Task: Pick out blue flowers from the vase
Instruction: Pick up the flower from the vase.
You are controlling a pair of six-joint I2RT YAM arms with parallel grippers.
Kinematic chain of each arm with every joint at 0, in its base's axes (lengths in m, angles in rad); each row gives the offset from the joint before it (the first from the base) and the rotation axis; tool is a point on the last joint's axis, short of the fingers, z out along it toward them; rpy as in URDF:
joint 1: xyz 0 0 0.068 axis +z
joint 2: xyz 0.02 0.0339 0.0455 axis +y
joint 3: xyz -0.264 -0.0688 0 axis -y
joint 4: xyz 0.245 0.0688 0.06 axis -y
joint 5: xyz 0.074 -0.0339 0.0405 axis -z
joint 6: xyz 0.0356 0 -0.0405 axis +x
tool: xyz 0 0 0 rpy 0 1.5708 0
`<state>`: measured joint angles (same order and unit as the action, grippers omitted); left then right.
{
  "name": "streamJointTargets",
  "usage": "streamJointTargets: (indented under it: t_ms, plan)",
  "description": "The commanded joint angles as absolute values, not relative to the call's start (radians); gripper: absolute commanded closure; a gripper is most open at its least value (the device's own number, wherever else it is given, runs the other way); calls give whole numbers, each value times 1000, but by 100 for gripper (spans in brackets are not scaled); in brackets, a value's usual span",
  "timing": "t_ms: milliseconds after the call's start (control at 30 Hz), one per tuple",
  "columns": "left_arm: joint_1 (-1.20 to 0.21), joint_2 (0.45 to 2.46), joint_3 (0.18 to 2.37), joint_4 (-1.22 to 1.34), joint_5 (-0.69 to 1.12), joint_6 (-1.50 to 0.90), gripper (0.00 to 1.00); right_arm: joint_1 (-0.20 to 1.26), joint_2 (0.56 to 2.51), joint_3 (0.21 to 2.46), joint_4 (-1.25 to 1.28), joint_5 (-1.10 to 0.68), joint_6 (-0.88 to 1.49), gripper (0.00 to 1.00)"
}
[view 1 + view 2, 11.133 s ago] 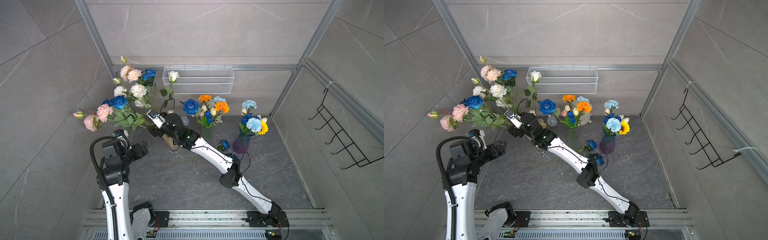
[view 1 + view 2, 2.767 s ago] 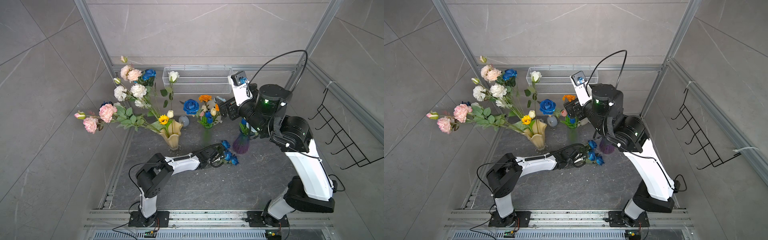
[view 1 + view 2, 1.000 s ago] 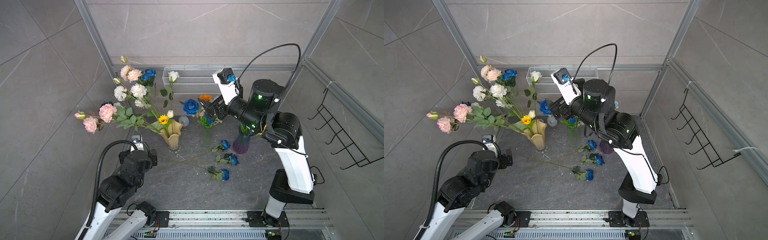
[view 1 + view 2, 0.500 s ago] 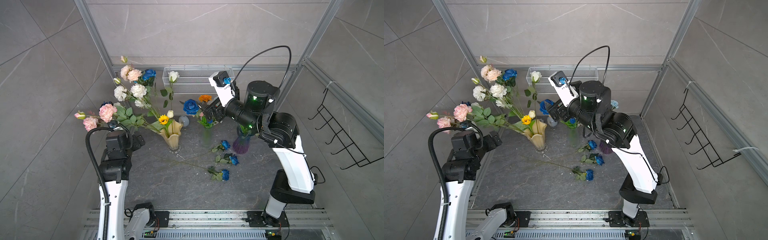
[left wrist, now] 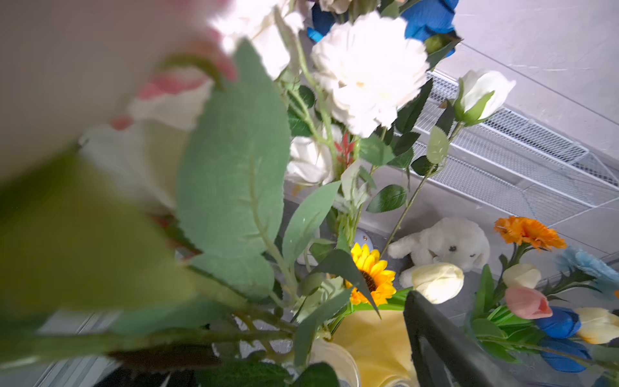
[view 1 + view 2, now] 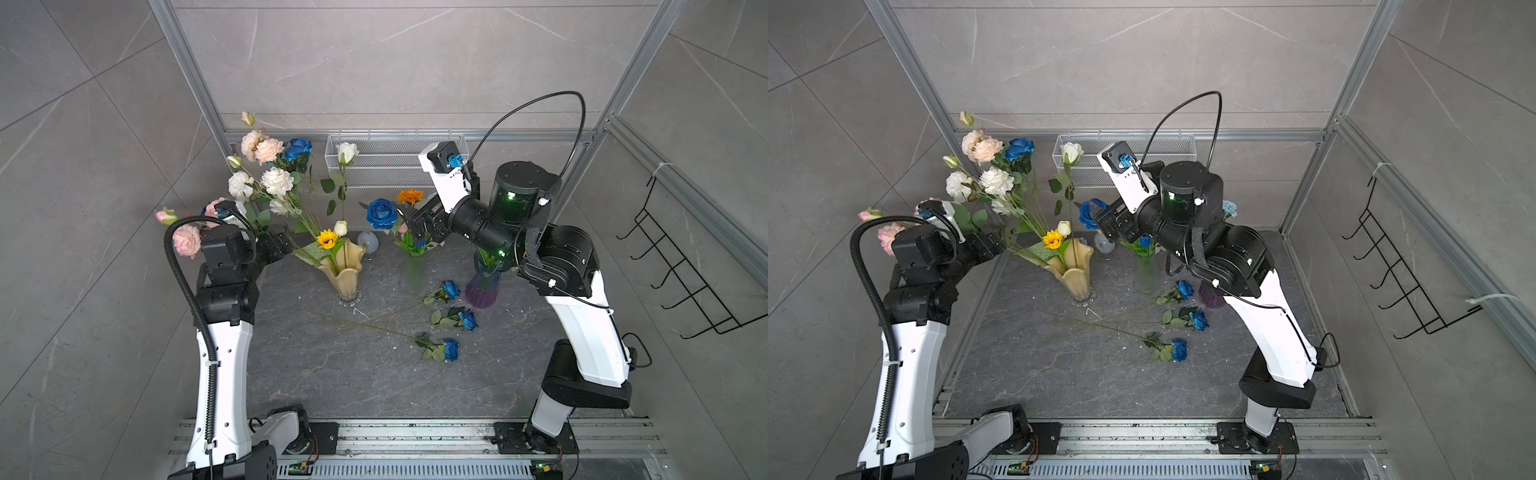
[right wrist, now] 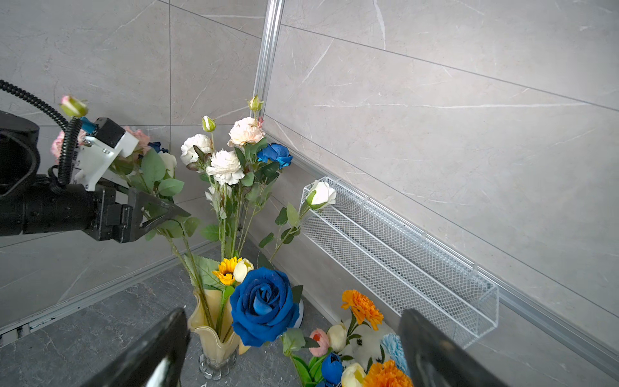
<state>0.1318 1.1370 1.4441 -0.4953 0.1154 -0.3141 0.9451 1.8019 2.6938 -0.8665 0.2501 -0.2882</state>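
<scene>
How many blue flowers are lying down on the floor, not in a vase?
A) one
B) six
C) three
C: three blue roses lie flat on the grey floor, one beside the purple vase, one in the middle and one nearest the front.

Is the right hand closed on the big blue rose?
No, the right hand is open, fingers spread wide, with the big blue rose beyond them untouched.

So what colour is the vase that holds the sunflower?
Pale yellow, almost cream. The vase shows best in the right wrist view.
</scene>
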Motion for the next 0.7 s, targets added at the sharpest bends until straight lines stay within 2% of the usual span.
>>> streamJointTargets:
  t_ms: [0,100,400,667]
  plan:
    - [135,1198,1502,-420,191,-308,11,951,1821,2716,-850,265,-296,0]
    - [112,1261,1563,-413,215,-286,12,951,1822,2717,-847,272,-295,0]
    - [-123,1436,1783,-453,136,-207,12,952,1838,2723,-870,265,-297,0]
    - [-155,1581,1991,-566,109,-187,12,952,1891,2758,-924,182,-322,0]
